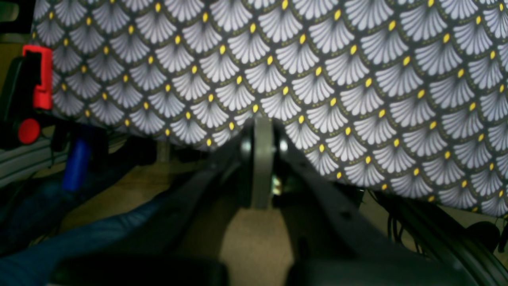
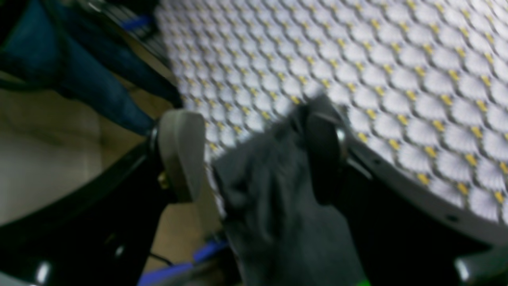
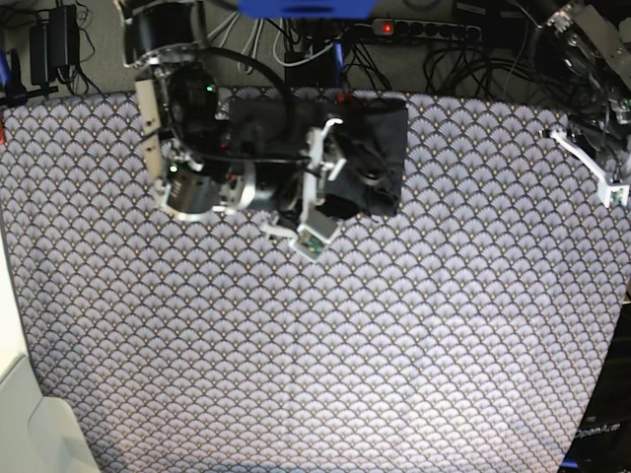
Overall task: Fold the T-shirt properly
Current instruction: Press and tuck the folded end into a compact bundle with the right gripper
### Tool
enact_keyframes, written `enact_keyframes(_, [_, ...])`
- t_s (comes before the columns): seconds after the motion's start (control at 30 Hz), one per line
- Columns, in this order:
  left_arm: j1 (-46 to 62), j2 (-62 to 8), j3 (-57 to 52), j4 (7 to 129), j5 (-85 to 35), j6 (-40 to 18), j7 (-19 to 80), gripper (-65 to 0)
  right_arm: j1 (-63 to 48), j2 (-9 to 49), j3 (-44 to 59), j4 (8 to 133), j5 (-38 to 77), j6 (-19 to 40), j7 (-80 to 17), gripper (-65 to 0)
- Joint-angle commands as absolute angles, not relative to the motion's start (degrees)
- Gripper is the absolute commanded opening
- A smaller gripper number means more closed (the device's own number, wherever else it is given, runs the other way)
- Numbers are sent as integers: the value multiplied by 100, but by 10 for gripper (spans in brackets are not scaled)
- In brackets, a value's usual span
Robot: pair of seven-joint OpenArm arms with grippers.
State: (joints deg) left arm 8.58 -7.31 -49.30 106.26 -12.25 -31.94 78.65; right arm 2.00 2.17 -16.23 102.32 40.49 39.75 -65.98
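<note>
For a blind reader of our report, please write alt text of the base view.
A dark folded T-shirt lies at the far edge of a fan-patterned tablecloth. The right arm's open fingers are over its right part; the left arm is at the table's right edge.

Dark grey T-shirt (image 3: 370, 148), folded bundle, table's far edge

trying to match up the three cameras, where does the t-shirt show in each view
Left wrist: the T-shirt is not in it; only the patterned tablecloth and the shut left gripper.
Right wrist: lower centre, dark grey cloth between the open fingers of the right gripper.
Base: top centre, a dark bundle at the table's far edge, partly under the right arm.
Shared landmark: the fan-patterned tablecloth.
</note>
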Motion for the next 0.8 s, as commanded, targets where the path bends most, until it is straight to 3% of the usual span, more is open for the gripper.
enact_keyframes(0.0, [831, -813, -4936, 10703, -1262, -3213, 7811, -645, 251, 215, -1604, 10325, 4189, 4000, -6448, -273])
enact_keyframes(0.1, [822, -813, -4927, 10703, -1262, -3213, 7802, -645, 171, 286, -1604, 10325, 4189, 4000, -6448, -362])
enact_keyframes(0.3, [831, -813, -4954, 10712, -1262, -3213, 7811, -645, 13, 286, -1367, 10308, 4180, 4000, -6448, -645])
enact_keyframes(0.77, [945, -804, -4945, 10730, -1262, -3213, 7811, -645, -426, 716, -1068, 9868, 4171, 4000, -5974, -648])
